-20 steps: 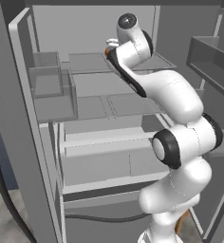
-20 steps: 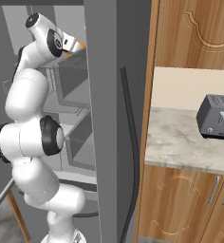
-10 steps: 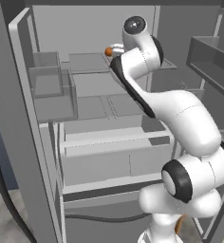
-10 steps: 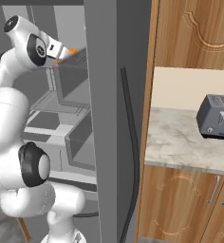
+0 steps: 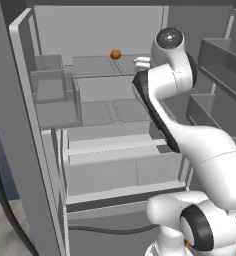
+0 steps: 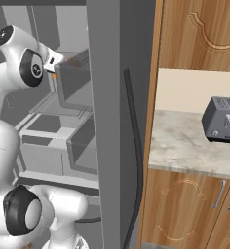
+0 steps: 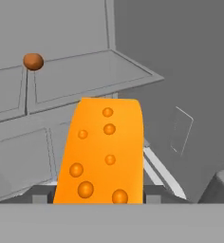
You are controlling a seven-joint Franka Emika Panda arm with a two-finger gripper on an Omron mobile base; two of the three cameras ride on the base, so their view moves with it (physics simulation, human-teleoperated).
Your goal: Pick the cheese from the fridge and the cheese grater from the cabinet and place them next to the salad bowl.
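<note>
In the hand view, a small round orange ball (image 7: 33, 61) sits at upper left on a pale fridge (image 7: 85, 76) shelf. Right of it, filling the lower centre, the cheese (image 7: 100, 154), an orange wedge with round dimples, stands clamped between the fingers of the gripper (image 7: 98, 198), held clear of the shelves behind it.

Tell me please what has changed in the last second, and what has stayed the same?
The arm has swung its hand across the open fridge toward the right-hand side, carrying the cheese along. The gripper stays shut on the cheese; nothing was let go. The small orange ball rests on the upper shelf, and the toaster on the counter has not moved.
</note>
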